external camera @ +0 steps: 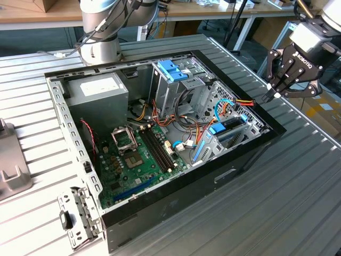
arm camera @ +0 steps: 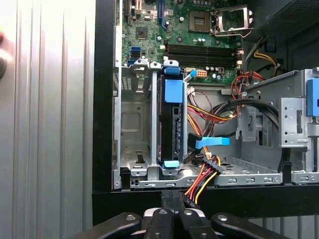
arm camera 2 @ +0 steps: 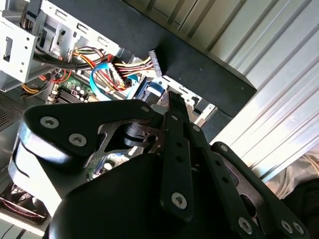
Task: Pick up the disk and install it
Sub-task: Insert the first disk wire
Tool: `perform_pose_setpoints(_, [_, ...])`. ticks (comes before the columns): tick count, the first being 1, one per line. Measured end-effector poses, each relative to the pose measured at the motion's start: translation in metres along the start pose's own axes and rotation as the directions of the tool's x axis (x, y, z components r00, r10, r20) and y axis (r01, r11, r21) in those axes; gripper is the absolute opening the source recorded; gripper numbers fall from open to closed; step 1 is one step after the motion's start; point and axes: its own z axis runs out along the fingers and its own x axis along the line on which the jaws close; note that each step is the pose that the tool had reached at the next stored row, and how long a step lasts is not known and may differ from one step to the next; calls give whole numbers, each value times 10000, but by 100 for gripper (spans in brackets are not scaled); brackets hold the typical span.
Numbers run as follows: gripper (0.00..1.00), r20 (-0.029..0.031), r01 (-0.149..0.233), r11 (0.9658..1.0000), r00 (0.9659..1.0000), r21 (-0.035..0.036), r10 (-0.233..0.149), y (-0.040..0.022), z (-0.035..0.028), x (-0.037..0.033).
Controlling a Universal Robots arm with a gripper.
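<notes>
The disk [arm camera: 172, 124] stands on edge in the drive bay at the case's corner, dark body between blue plastic rails; in the exterior view the disk [external camera: 226, 128] sits low in the case on that view's right. My gripper [external camera: 265, 97] hovers over the black case rim just outside that bay, fingers shut together with nothing seen between them. In both wrist views the gripper [arm camera: 174, 198] [arm camera 2: 172, 97] points at the rim. A power cable connector [arm camera 2: 154, 62] with red, yellow and black wires lies on the rim just beyond the tips.
The open computer case [external camera: 250, 152] lies on a ribbed metal table. Inside are a grey power supply [external camera: 98, 90], an upright cage with a blue top [external camera: 173, 72], the motherboard [external camera: 138, 154] and loose cables [arm camera: 219, 112]. The arm's base [external camera: 101, 32] stands behind.
</notes>
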Motion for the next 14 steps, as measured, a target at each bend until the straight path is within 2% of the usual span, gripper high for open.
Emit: perform_pose_setpoints(14, [11,-18,431,9991,9991,-49,-432,0,0,0])
